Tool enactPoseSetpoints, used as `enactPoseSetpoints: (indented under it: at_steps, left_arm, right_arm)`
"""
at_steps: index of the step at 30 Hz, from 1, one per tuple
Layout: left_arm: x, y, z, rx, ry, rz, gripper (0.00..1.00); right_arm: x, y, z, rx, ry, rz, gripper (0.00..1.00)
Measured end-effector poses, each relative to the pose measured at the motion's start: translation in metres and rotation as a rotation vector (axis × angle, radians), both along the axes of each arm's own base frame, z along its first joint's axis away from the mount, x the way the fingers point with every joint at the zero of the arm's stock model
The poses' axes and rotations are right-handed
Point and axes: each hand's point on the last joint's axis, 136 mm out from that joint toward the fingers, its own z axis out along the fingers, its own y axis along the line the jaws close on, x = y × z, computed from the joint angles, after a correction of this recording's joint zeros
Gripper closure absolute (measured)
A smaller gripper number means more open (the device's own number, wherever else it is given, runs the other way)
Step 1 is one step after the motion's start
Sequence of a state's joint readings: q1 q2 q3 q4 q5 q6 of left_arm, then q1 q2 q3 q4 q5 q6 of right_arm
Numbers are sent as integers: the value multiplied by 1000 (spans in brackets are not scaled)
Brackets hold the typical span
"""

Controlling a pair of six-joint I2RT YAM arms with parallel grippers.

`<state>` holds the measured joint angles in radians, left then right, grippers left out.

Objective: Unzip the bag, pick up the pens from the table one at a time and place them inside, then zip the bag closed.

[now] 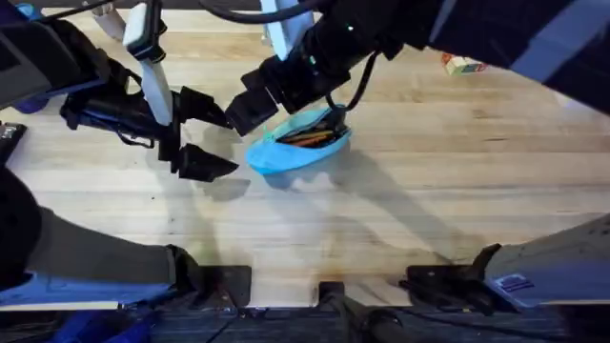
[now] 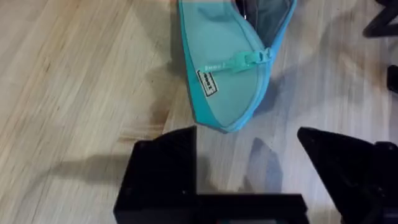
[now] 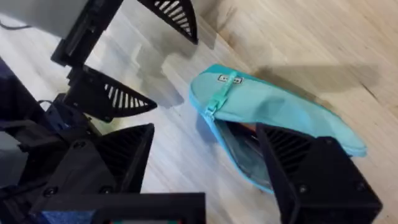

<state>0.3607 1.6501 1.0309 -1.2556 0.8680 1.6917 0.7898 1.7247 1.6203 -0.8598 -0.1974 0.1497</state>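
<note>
my two grippers at the bag (image 1: 297, 148) on the table (image 1: 457, 191).
the bag lies mid-table, zip partly undone, orange pens (image 1: 307, 137) inside. my left gripper (image 1: 214, 140) stands spread wide just beside its closed end; my right gripper (image 3: 205, 155) hangs over the opening, fingers parted, holding nothing.

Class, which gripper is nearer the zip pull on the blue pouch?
Right. The right gripper hangs open directly over the pouch at its zip pull; the left gripper waits open beside the pouch's end.
</note>
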Motion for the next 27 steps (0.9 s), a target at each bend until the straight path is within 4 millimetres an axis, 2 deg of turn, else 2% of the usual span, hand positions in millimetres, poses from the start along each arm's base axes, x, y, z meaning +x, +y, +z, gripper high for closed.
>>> enactPoseSetpoints:
  at_steps: [6,10,11,21,23,27]
  left_arm:
    - [0,0,0,0,0,0,17]
    - [0,0,0,0,1,0,17]
    - [0,0,0,0,0,0,17]
    - [0,0,0,0,0,0,17]
    - [0,0,0,0,0,0,17]
    - [0,0,0,0,0,0,17]
  right_arm:
    - [9,9,-17,-2,22,-24,5]
    - [13,13,-34,-21,51,-40,6]
    - [15,15,-49,-40,83,-58,6]
    - [19,19,-83,-81,143,-91,6]
    - [19,19,-88,-89,150,-93,47]
    - [22,17,-94,-107,150,-106,264]
